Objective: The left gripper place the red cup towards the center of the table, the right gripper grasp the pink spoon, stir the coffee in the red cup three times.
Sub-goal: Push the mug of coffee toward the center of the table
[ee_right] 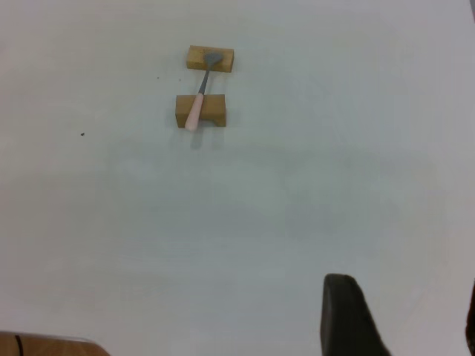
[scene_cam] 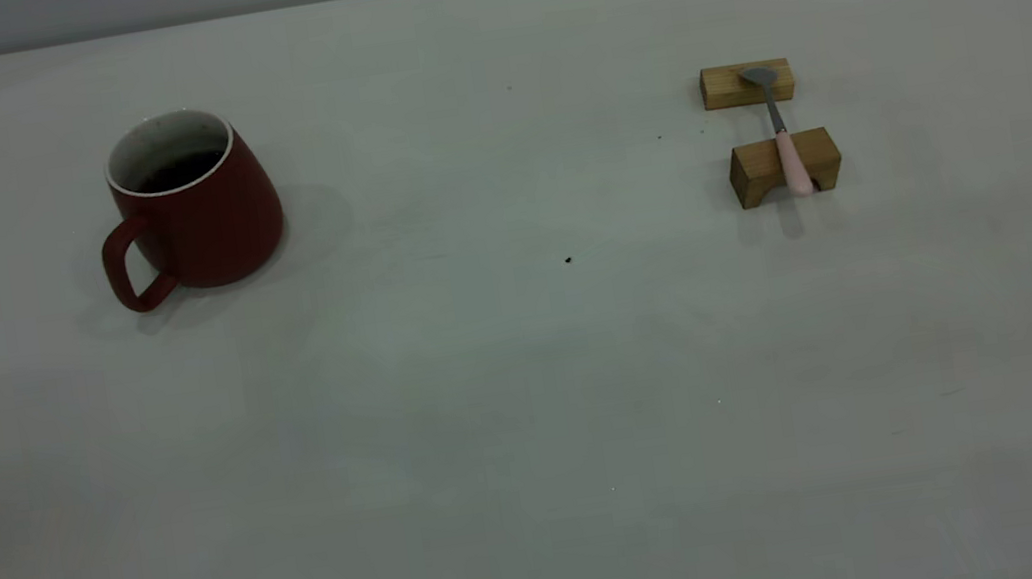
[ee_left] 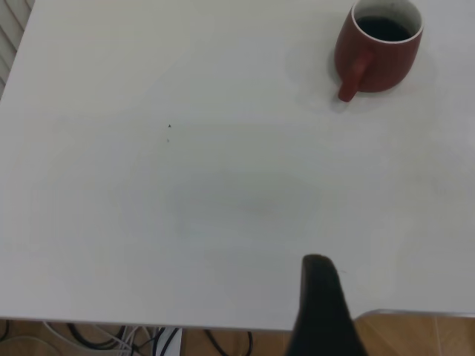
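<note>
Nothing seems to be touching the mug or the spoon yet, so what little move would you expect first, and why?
Probably the left gripper reaching toward the red cup. The cup stands far to the left of the table with coffee inside, untouched, while the pink spoon lies across two wooden blocks. The cup likely goes to the middle before stirring.

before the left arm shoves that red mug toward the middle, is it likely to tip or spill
Tipping looks unlikely: the red mug is wider at its base than at its rim and sits flat on the table. The coffee sits well below the rim, so a slow push probably won't slosh it over. It looks ceramic, so likely heavy and somewhat slippery on the smooth top.
</note>
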`<state>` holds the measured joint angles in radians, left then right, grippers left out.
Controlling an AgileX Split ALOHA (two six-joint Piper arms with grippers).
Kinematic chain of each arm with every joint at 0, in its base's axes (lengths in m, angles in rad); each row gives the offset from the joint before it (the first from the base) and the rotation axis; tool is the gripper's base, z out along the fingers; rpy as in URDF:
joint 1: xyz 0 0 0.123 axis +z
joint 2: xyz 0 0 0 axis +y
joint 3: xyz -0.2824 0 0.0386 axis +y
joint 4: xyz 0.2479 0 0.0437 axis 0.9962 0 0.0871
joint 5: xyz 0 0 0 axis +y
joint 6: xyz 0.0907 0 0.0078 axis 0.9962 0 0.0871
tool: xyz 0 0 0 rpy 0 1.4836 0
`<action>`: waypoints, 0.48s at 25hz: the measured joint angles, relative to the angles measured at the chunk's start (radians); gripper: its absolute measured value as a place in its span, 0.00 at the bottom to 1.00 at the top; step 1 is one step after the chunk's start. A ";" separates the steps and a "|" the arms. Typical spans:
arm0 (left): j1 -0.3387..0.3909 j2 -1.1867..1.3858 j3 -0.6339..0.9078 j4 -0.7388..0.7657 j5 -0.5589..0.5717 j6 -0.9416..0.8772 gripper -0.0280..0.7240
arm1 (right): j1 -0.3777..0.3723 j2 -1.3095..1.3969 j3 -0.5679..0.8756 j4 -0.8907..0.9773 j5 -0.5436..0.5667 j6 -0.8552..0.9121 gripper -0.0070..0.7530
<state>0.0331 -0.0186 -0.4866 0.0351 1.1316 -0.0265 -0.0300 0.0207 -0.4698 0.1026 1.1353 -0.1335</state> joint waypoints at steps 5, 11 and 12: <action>-0.014 0.003 -0.002 0.006 0.006 -0.003 0.80 | 0.000 0.000 0.000 0.000 0.000 0.000 0.56; -0.024 0.260 -0.100 0.041 -0.011 -0.018 0.80 | 0.000 0.000 0.000 0.001 0.000 0.000 0.56; -0.024 0.324 -0.115 0.042 -0.030 -0.019 0.80 | 0.000 0.000 0.000 0.001 0.000 0.000 0.56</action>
<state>0.0091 0.3049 -0.6020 0.0766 1.1013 -0.0455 -0.0300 0.0207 -0.4698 0.1034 1.1353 -0.1335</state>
